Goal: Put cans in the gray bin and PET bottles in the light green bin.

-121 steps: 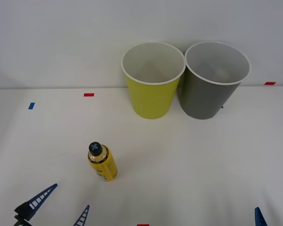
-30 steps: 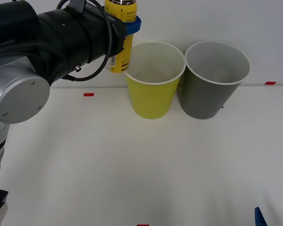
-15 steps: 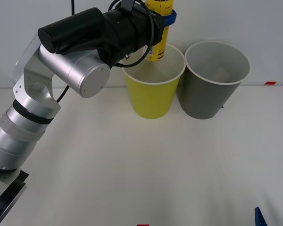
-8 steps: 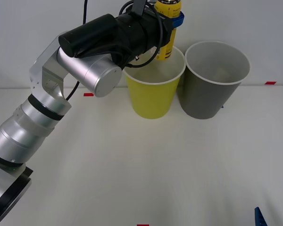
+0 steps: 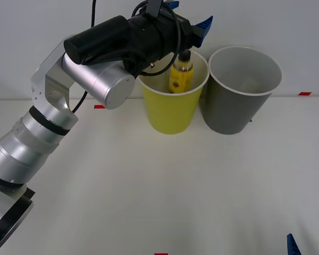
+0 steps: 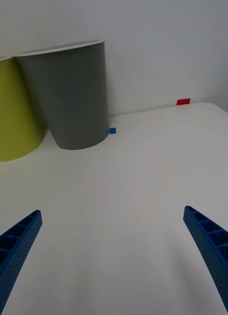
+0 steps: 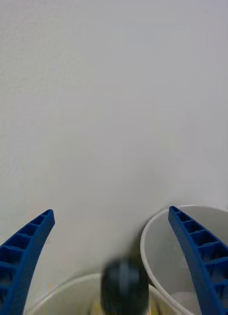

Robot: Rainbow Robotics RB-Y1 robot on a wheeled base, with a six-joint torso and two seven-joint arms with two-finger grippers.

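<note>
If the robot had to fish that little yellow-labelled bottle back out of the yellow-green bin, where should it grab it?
Probably by the black cap and neck of the small yellow-labelled bottle, coming straight down from above. It is dropping upright into the tall yellow-green plastic bin, whose walls block any side approach. The open left gripper hangs over it.

white table (image 5: 149, 180) bearing the light green bin (image 5: 170, 109) beside the gray bin (image 5: 231, 109).

A plain white wall (image 5: 53, 42) behind a white table (image 5: 149, 180) — small red and blue tape marks.

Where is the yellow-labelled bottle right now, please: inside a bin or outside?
Going inside: the bottle is dropping upright into the light green bin, under the open left gripper.
</note>
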